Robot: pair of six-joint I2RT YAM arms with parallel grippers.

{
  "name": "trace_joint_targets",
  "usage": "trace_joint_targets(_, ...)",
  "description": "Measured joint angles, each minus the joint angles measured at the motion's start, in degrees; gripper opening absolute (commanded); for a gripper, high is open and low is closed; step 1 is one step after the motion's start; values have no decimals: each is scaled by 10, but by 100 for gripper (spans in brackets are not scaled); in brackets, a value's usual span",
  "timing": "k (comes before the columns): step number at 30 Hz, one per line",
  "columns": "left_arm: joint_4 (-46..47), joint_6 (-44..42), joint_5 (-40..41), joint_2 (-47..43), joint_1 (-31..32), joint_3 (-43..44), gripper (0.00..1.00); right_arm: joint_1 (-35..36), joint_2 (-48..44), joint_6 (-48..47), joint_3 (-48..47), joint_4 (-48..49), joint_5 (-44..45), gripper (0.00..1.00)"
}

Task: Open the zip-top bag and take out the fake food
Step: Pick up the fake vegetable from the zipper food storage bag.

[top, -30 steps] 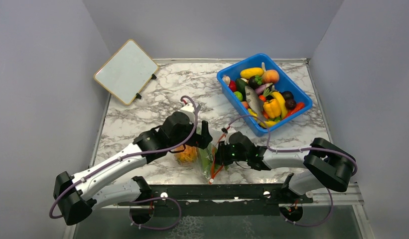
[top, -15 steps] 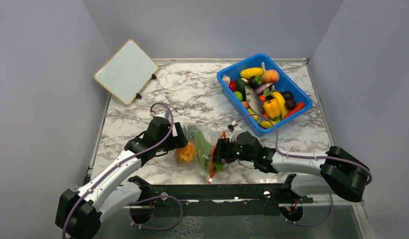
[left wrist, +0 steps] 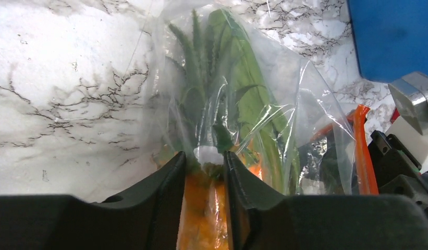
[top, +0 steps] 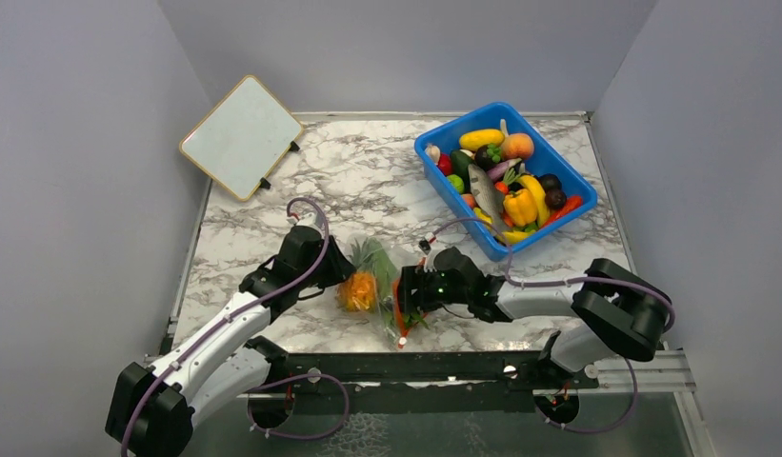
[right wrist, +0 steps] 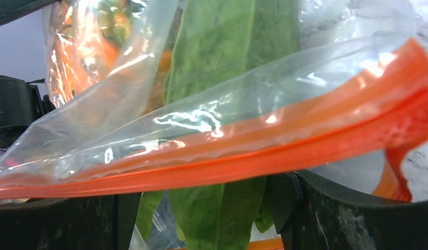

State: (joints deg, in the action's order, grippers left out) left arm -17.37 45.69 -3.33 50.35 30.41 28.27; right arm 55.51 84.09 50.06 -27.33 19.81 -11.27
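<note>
The zip-top bag [top: 377, 286] lies near the table's front edge between my two grippers. It is clear and crinkly [left wrist: 305, 104], with a red-orange zip strip [right wrist: 253, 156]. Inside is fake food: an orange pineapple [top: 358, 290] and a long green leaf [top: 385, 271]. My left gripper [top: 341, 276] is at the bag's left end. Its fingers press the plastic on both sides of the pineapple [left wrist: 204, 208], just under its green top. My right gripper [top: 406, 290] is at the mouth end, open. The leaf [right wrist: 222, 52] runs between its spread fingers under the strip.
A blue bin [top: 458, 205] full of toy fruits and vegetables stands at the back right, close behind the right gripper. Its corner shows in the left wrist view [left wrist: 394, 36]. A white board [top: 242, 136] leans at the back left.
My left arm drew back left, then its fingers closed on the bag at the pineapple. My right gripper opened, released the zip strip and edged left over the bag's mouth.
</note>
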Motion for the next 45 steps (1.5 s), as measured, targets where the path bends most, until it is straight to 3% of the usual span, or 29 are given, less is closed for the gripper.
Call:
trace_joint_targets(3,8,0,0,-3,-1,-7,22,1,19,-4,-12,11,-15,76)
trace_joint_targets(8,20,1,3,-6,-4,-14,4,14,56,-10,-53,-17,-9,32)
trace_joint_targets(9,21,1,4,-6,-4,-16,0,16,58,-9,-55,-23,-1,27)
trace_joint_targets(13,23,-1,9,-7,-4,-20,0,19,50,-7,-55,-45,25,13)
trace_joint_targets(18,16,-9,27,-7,-3,-21,0,9,-3,-19,-55,-82,23,7)
trace_joint_targets(26,3,-37,66,-7,-3,-21,0,-146,-98,-13,-44,-113,-151,5)
trace_joint_targets(30,2,-50,76,-8,0,-21,0,-190,-106,7,-43,-121,-234,2)
trace_joint_targets(37,-14,-65,96,-26,1,-21,0,-244,-114,152,23,7,-353,1)
trace_joint_targets(45,-31,-71,121,-38,1,-22,0,-252,-116,259,13,116,-424,1)
